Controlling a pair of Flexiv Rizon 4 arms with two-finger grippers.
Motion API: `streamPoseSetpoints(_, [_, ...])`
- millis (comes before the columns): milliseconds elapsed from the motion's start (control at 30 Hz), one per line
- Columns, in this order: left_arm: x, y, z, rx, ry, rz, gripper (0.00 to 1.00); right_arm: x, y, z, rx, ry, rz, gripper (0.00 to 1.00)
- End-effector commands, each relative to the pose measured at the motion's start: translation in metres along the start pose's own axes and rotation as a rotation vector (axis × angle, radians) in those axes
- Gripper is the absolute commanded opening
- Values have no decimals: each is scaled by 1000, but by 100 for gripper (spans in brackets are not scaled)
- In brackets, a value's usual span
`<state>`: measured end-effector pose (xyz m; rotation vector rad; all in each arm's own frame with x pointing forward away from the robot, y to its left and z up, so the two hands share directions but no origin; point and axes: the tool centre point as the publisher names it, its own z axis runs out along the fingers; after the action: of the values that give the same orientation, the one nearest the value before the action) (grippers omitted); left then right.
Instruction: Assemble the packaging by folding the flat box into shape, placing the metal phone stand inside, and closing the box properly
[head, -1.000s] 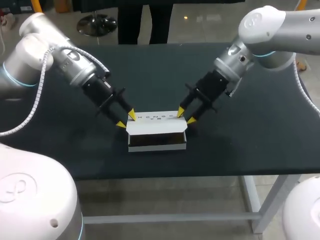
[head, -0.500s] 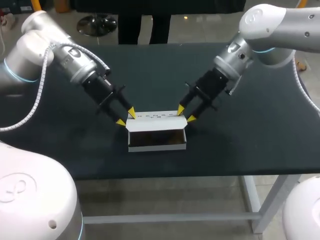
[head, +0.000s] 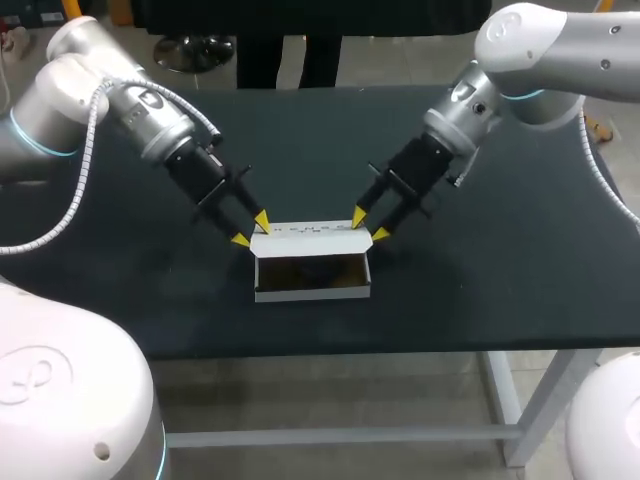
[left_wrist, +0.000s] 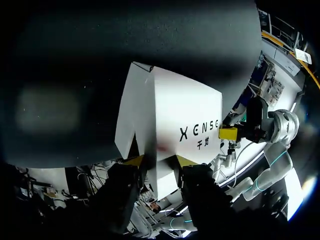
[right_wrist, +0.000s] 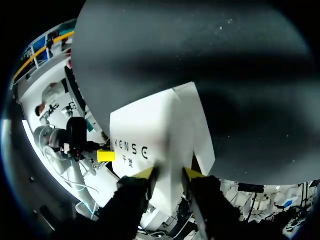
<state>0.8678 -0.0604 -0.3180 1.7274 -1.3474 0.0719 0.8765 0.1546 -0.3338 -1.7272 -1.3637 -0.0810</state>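
**Two grippers, one lid.** At the middle of the dark table (head: 500, 260) the white box (head: 312, 290) sits open at the top, and we hold its printed lid (head: 310, 231) raised along the far wall. Our left gripper (head: 251, 229) pinches the lid's left end between its yellow tips. Our right gripper (head: 369, 226) pinches the right end the same way, fingers part-spread to take the card between them. The box's inside is dark, and we cannot tell whether the metal phone stand lies in it.

We judge the weak point to be the fold where lid meets box. If one arm pulls harder or higher than the other, the thin card could twist, crease or tear there. Nothing holds the box itself down, so a tug on the lid could lift or slide it across the table. The card could also slip out from between the tips.

Little else stands near the box. What is in the way is ours: both grippers sit at the lid's ends, just beside the box's side walls. The small end flap (left_wrist: 125, 115) hangs beside our left fingers and could be crushed as the lid comes down.
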Motion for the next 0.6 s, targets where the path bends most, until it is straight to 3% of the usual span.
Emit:
streamPoseSetpoints(33, [6, -2, 0, -10, -11, -5, 38, 7, 3, 0, 16, -5, 2, 39])
streamPoseSetpoints(600, [9, -4, -3, -47, -16, -34, 36, 12, 4, -3, 52, -6, 18, 39])
